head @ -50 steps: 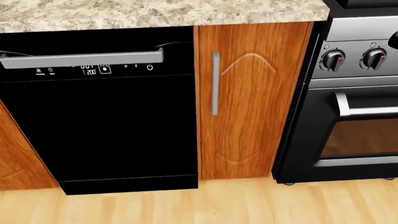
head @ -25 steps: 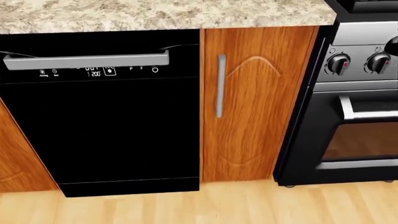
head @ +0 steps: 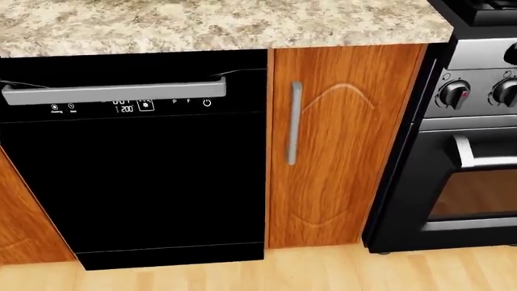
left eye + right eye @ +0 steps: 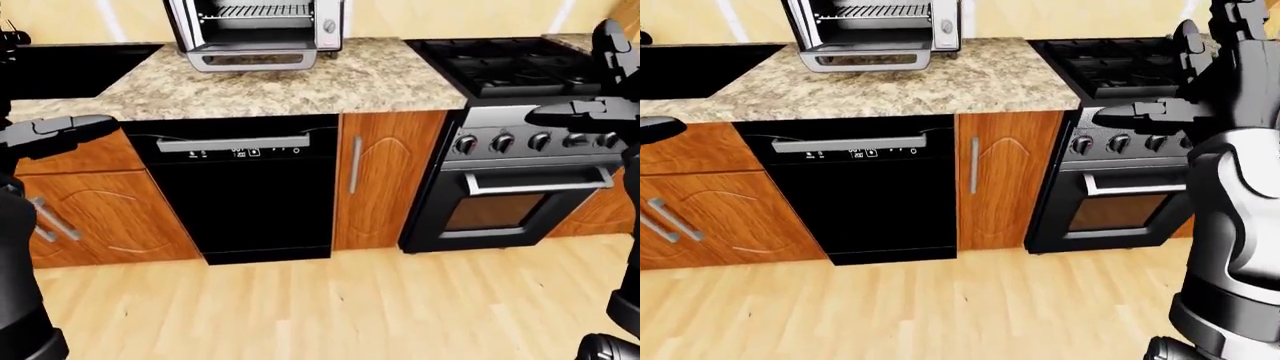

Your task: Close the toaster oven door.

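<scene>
A toaster oven (image 4: 255, 30) sits door-down on the speckled granite counter (image 4: 300, 86) above a black dishwasher (image 4: 245, 187); wood floor (image 4: 330, 307) below. Hand grip: cannot tell.

A speckled granite countertop (image 3: 218, 24) is running along the top edge of the head view. Below it, a black dishwasher (image 3: 133, 176) is occupying the left and centre, with a horizontal silver handle (image 3: 113, 92) crossing its upper part and small white control markings showing just beneath. A wooden cabinet door (image 3: 343, 145) is standing immediately right of it, carrying a vertical silver handle (image 3: 295, 123). A black and steel stove (image 3: 468, 151) is sitting at the right edge, showing two knobs. Light wooden flooring (image 3: 323, 270) is filling the bottom
</scene>
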